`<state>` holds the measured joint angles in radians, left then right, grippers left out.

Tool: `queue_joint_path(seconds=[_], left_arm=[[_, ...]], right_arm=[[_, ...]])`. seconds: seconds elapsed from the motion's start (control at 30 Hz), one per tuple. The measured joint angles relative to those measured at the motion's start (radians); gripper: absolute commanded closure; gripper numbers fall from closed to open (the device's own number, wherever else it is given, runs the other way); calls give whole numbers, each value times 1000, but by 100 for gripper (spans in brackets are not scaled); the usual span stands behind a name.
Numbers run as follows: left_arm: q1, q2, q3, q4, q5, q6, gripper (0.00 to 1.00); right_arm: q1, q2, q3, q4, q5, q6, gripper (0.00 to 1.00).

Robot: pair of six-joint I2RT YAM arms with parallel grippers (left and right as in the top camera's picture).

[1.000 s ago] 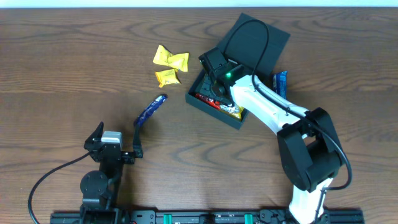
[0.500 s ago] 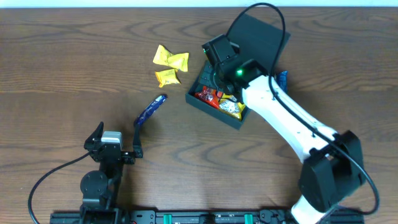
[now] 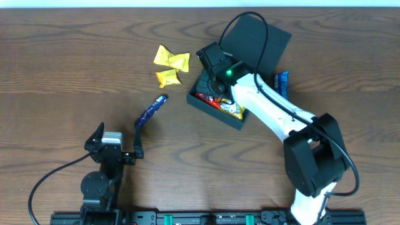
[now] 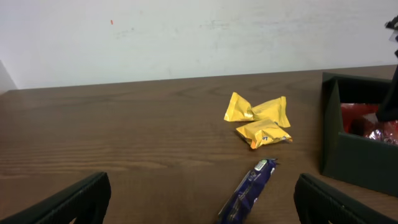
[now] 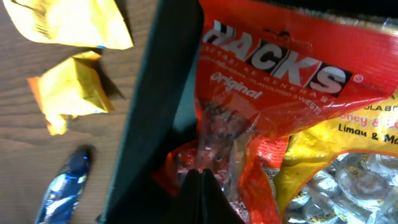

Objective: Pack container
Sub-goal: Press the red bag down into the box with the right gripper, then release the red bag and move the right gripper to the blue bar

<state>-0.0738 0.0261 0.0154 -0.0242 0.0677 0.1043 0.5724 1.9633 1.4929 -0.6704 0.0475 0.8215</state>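
Note:
The dark container (image 3: 212, 112) sits open at the back right, its lid (image 3: 256, 40) laid back. It holds a red HACKS bag (image 5: 267, 81) and a yellow and silver candy bag (image 5: 348, 162). My right gripper (image 3: 216, 89) hangs over the container's left part, shut, its tips (image 5: 200, 173) just above the red bag with nothing between them. The container's left wall (image 5: 149, 124) runs beside the tips. My left gripper (image 3: 119, 140) rests open near the front left, well apart from everything. In its wrist view, a blue packet (image 4: 249, 190) lies ahead between the fingers (image 4: 81, 199).
Two yellow packets (image 3: 172, 59) (image 3: 167, 78) lie left of the container, and the blue packet (image 3: 152, 110) lies nearer the front. Another blue packet (image 3: 282, 81) lies against the container's right side, partly under my right arm. The table's far edge meets a white wall (image 4: 199, 37).
My right gripper has closed from part open to shut. It moved toward the lid, then came back over the container's left part. The left arm has not moved.

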Motion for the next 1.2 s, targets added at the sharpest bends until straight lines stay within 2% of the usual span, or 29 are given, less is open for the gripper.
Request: queue_joint_path(seconds=[0.9, 1.03, 1.2], left_arm=[[0, 0, 0, 0, 0, 0, 5], [0, 0, 0, 0, 0, 0, 5], [0, 0, 0, 0, 0, 0, 5]], right_arm=[[-10, 100, 0, -45, 132, -46, 99], [-10, 36, -4, -59, 130, -46, 99], [-8, -129, -4, -122, 145, -46, 99]])
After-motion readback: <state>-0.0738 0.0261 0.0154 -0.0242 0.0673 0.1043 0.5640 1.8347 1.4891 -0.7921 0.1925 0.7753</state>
